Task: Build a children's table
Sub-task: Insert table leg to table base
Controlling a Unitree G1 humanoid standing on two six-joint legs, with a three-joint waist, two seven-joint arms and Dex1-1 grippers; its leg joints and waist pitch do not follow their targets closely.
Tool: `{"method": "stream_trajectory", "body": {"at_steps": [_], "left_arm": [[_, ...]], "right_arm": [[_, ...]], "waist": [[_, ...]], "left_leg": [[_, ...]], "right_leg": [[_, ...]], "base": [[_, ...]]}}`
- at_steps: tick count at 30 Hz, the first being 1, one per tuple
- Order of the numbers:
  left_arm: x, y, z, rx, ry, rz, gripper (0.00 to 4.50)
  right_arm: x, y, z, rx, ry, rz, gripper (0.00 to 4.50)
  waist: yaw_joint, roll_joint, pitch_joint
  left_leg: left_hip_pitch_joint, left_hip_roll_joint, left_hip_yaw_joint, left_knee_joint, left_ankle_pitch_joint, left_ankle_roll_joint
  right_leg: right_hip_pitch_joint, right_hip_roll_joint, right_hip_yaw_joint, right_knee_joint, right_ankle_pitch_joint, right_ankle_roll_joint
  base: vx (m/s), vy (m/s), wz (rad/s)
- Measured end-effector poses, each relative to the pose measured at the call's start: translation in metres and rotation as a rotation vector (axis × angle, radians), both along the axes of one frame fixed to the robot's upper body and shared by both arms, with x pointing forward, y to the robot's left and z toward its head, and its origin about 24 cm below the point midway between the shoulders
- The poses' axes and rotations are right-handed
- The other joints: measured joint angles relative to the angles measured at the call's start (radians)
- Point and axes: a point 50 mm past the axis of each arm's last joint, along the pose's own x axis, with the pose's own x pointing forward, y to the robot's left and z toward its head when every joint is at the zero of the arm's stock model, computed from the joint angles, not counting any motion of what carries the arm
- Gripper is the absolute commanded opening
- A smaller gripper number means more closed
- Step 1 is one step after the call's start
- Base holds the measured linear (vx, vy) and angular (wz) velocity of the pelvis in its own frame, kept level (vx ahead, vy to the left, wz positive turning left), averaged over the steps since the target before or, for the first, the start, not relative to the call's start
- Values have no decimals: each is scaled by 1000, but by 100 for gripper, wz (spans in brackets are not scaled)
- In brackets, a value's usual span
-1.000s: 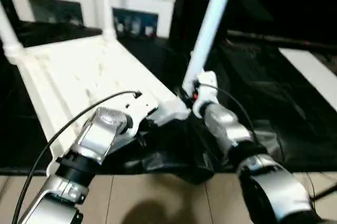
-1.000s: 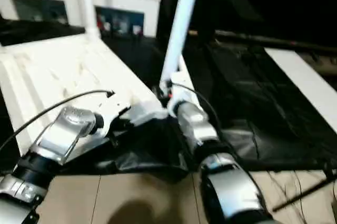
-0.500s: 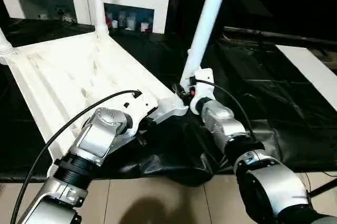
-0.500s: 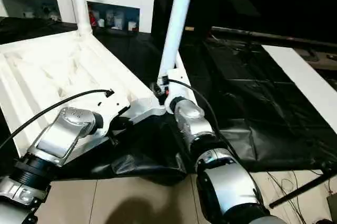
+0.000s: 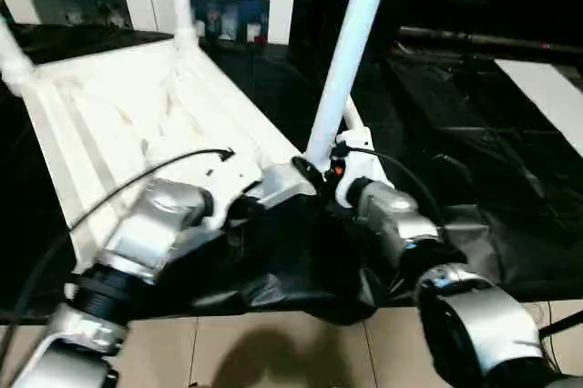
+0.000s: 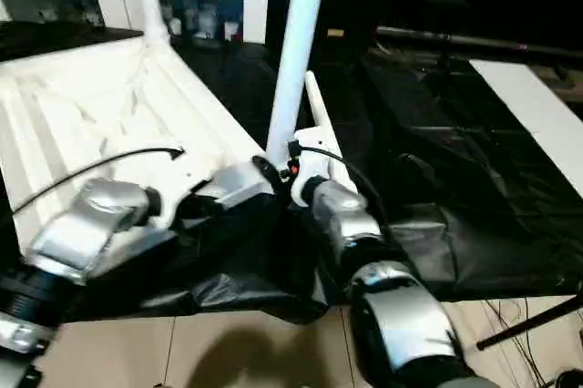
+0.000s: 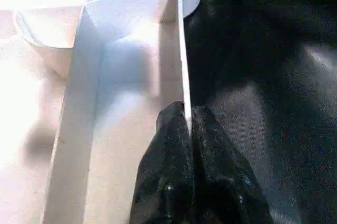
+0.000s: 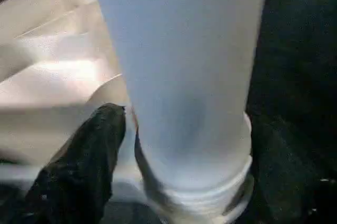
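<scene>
I can read no text, label, brand, number or sign anywhere here. The small items on the shelf [image 5: 223, 28] behind my work are too blurred to make out any writing.

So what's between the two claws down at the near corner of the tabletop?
The base of the upright white leg, seated in the tabletop's corner socket, seen in the left eye view.

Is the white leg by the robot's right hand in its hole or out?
In. The leg stands upright with its bottom end seated in the tabletop's round corner socket.
</scene>
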Motion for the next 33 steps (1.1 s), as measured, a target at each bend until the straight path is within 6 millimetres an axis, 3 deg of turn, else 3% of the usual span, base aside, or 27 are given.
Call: {"method": "stream_trajectory", "body": {"at_steps": [8,12,15,33], "left_arm": [[-7,27,0,-27,41,-167,0],[-8,32,-1,-21,45,-193,0],[-8,33,-2,-24,41,-202,0],[-9,39,-3,-27,45,-242,0]], "right_arm": [[-23,-26,6,-80,-48,320,378],[-26,-27,9,-91,-66,385,378],[-28,-24,12,-96,-85,407,378],[-29,-20,3,-40,-19,332,260]], "waist": [[11,-2,1],[8,-2,1],[8,-2,1],[10,-2,1]], "left_leg": [[-1,8,13,5,1,4],[-1,9,14,10,1,4],[-1,9,14,12,1,4],[0,9,14,17,2,3]], "right_leg": [[0,-1,0,2,0,0],[1,-1,1,3,2,-1],[1,-1,1,4,2,0],[1,-2,2,12,2,0]], "base": [[0,0,0],[0,0,0],[0,0,0],[0,0,0]]}}
